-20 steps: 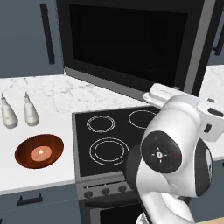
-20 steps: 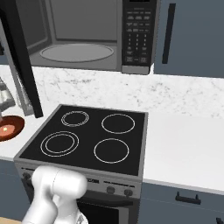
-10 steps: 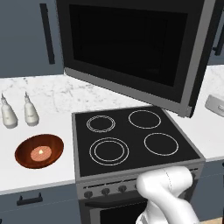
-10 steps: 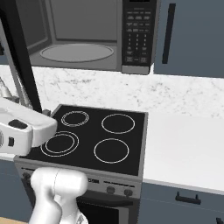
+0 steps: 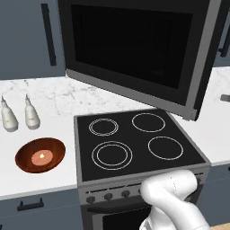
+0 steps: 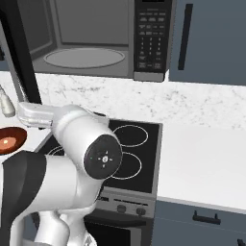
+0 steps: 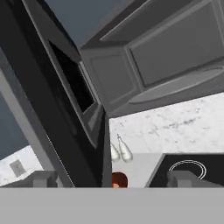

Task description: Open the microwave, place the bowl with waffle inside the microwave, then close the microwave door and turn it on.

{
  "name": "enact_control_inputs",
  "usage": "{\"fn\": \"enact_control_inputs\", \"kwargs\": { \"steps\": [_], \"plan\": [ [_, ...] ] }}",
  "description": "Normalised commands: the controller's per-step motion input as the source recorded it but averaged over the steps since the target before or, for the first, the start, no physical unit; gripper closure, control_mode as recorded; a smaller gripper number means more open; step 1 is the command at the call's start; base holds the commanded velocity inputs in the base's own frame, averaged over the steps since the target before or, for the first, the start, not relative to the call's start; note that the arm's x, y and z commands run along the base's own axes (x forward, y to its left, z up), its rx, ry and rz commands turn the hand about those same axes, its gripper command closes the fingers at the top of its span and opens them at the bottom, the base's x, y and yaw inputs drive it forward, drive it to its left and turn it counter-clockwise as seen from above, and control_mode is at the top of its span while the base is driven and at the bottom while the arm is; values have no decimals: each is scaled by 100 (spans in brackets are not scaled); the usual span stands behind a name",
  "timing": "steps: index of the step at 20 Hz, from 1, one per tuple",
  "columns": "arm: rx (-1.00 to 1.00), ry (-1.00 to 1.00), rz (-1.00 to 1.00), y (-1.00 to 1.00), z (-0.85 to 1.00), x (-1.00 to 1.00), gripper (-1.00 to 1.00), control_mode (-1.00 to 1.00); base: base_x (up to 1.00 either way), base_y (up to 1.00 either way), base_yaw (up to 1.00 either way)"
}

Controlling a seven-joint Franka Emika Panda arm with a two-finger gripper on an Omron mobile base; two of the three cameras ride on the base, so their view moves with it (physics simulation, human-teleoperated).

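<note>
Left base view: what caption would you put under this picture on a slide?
Microwave door swung open over the stovetop, with the waffle waiting in its bowl on the counter beside two bottles.

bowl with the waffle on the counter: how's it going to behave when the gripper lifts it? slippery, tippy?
The bowl looks glossy, so its rim is probably slick between two fingers. It is shallow and wide and sits flat on the counter, so it likely won't tip at rest but may tilt if pinched at one edge. The waffle lies loose in the middle and could slide when tilted.
</note>
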Motion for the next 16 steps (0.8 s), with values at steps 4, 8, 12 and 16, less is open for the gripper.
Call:
{"fn": "enact_control_inputs", "kwargs": {
  "steps": [4,8,12,16],
  "plan": [
    [14,4,34,-24,-12,96,-100,-100,0,0,0],
    [6,0,14,-2,-19,86,-100,-100,0,0,0],
    [3,10,16,17,-10,72,-100,-100,0,0,0],
    [0,26,18,50,0,48,-100,-100,0,0,0]
  ]
}}
